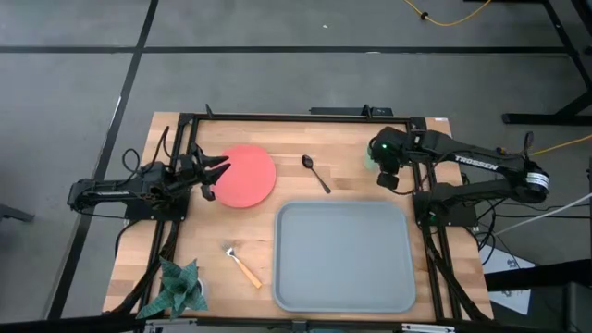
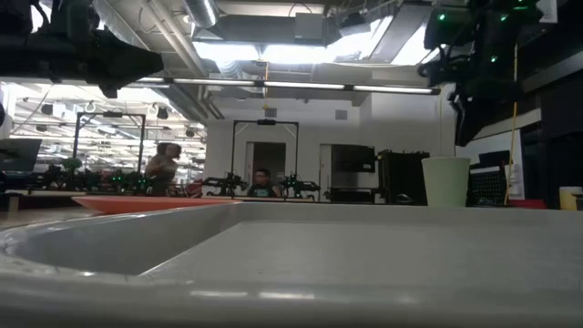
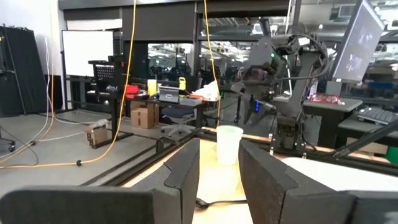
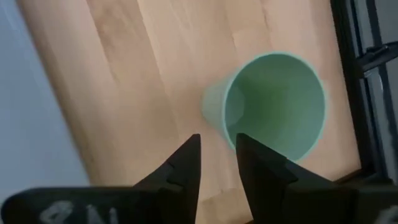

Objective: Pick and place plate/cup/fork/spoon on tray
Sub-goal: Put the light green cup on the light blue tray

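The coral-red plate [image 1: 248, 175] lies flat on the table's far left part and shows as a thin edge in the low view [image 2: 146, 202]. My left gripper [image 1: 218, 173] hangs open and level above the plate's left rim, clear of it. The pale green cup [image 4: 273, 106] stands upright at the far right, also in the low view [image 2: 445, 180]. My right gripper [image 4: 217, 158] is above it, pointing down, its fingers a little apart over the cup's wall and not touching. The dark spoon [image 1: 315, 172] lies between plate and cup. The fork [image 1: 242, 265] lies left of the grey-blue tray [image 1: 344, 256].
A green folded thing [image 1: 180, 288] sits at the table's near left corner. Dark frame rails [image 1: 185, 129] run along the table's left, right and far edges. Bare wood lies between the plate, the spoon and the tray.
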